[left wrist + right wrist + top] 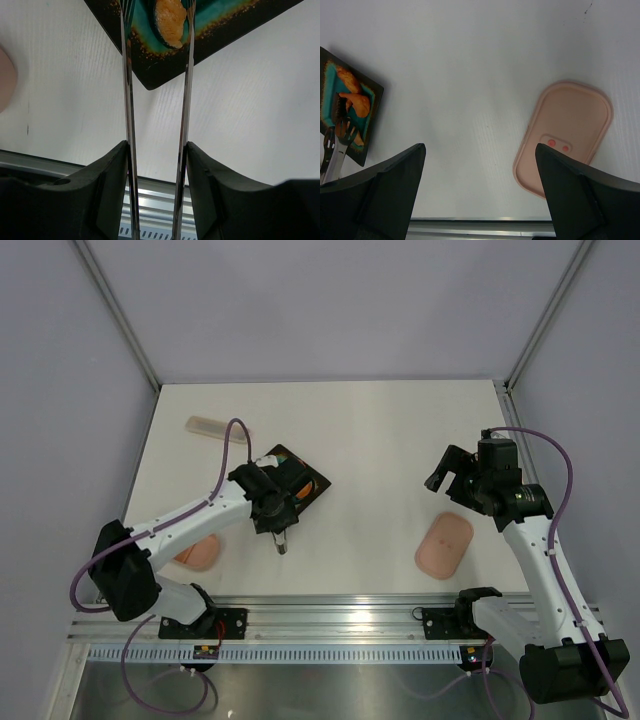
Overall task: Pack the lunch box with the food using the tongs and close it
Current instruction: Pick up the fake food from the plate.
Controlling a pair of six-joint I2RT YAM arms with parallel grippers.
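Observation:
My left gripper is shut on the silver tongs, one thin arm pressed against each finger. The tong tips reach over the dark tray and straddle an orange piece of food, with a small gap on each side. The tongs' joined end points toward the near edge. The pink lunch box lies left of that arm, partly hidden by it. Its lid, marked with two red spots, lies flat at the right. My right gripper hangs open above the table, near the lid.
The dark square tray with a teal centre holds orange food pieces. A long pale translucent case lies at the back left. The metal rail runs along the near edge.

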